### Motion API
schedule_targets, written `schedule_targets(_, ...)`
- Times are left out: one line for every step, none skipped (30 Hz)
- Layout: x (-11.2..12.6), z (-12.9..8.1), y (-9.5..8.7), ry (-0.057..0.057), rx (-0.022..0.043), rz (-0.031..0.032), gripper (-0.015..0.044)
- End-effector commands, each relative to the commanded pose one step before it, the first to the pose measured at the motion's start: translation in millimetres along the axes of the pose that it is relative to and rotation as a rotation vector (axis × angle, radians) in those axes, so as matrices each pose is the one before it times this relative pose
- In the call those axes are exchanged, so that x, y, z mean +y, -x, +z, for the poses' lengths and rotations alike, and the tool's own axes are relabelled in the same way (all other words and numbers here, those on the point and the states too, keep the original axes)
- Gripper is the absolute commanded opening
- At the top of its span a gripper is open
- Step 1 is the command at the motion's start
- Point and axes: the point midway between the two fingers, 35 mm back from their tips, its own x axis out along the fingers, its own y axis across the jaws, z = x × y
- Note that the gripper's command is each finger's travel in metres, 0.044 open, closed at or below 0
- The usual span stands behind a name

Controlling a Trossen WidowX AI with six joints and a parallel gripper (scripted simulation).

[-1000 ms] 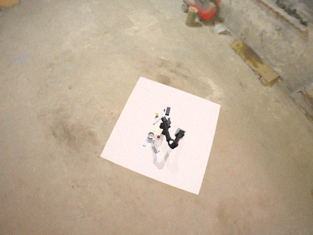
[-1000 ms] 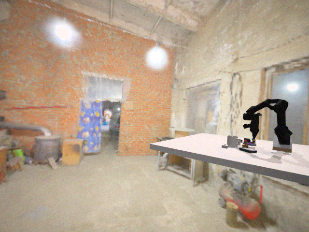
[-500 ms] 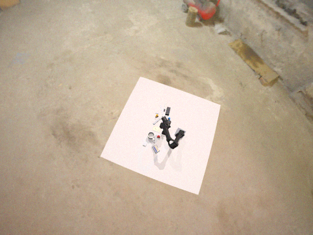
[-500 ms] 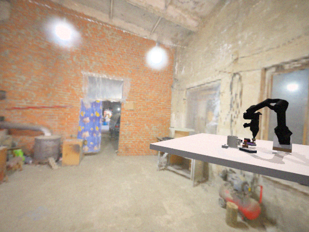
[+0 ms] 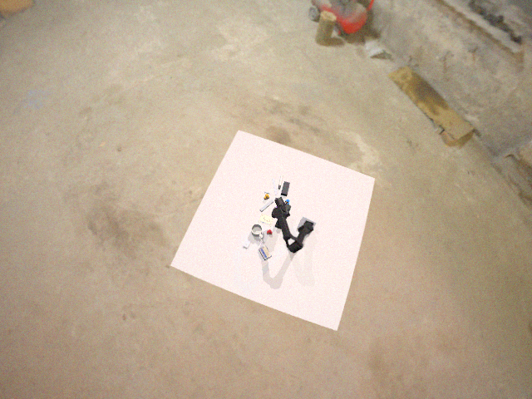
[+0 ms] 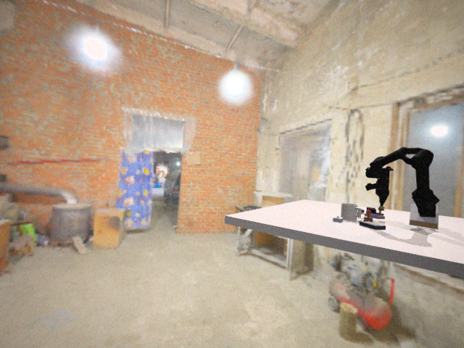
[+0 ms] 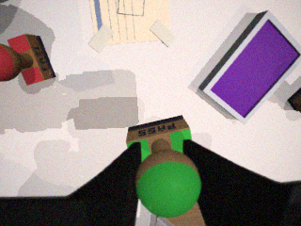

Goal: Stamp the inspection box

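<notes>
Green knob stamp [image 7: 167, 185] w/ black PASS letters, bottom mid. Purple ink pad [image 7: 254, 68] upper right, grey rim. Red stamp [image 7: 25, 58] upper left. Cream card [image 7: 130, 19] w/ blue stripe, top.

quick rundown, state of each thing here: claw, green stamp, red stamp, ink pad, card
claw: shut on the green PASS stamp, held above the table
green PASS stamp: gripped at the handle, upright, bottom mid of the wrist view
red stamp: standing upright on its base, untouched
ink pad: open, purple surface exposed, nothing on it
card: flat, taped at two corners; box only partly visible
</notes>
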Motion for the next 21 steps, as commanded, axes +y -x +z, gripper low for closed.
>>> schedule_targets(-0.15,0.68,3.47,0.0076,-0.00145,-0.00626,0.0000)
schedule_targets(0.03,-0.06,0.49,0.0000,0.00003,0.00003,0.0000)
schedule_targets(0.03,-0.06,0.49,0.0000,0.00003,0.00003,0.0000)
schedule_targets(0.03,-0.06,0.49,0.0000,0.00003,0.00003,0.0000)
schedule_targets(0.03,-0.06,0.49,0.0000,0.00003,0.00003,0.0000)
schedule_targets(0.03,-0.06,0.49,0.0000,0.00003,0.00004,0.0000)
schedule_targets(0.03,-0.07,0.49,0.0000,0.00003,0.00004,0.0000)
schedule_targets(0.04,-0.07,0.49,0.0000,0.00003,0.00004,0.0000)
schedule_targets(0.04,-0.07,0.49,0.0000,0.00003,0.00004,0.0000)
schedule_targets(0.04,-0.07,0.49,0.0000,0.00003,0.00004,0.0000)
schedule_targets(0.04,-0.07,0.49,0.0000,0.00003,0.00005,0.0000)
schedule_targets(0.04,-0.07,0.49,0.0000,0.00003,0.00005,0.0000)
schedule_targets(0.04,-0.07,0.49,0.0000,0.00003,0.00005,0.0000)
schedule_targets(-0.56,0.33,0.08,0.0000,-0.00002,-0.00007,0.0000)
schedule_targets(-1.69,0.98,0.24,0.0000,-0.00005,-0.00020,0.0000)
schedule_targets(-2.85,1.61,0.38,0.0000,-0.00009,-0.00033,0.0000)
schedule_targets(-3.54,1.93,0.44,0.0001,-0.00010,-0.00039,0.0000)
schedule_targets(-3.59,1.89,0.40,0.0001,-0.00010,-0.00037,0.0000)
schedule_targets(-3.64,1.84,0.36,0.0001,-0.00010,-0.00035,0.0000)
schedule_targets(-3.69,1.79,0.32,0.0001,-0.00010,-0.00033,0.0000)
schedule_targets(-3.74,1.75,0.29,0.0001,-0.00009,-0.00032,0.0000)
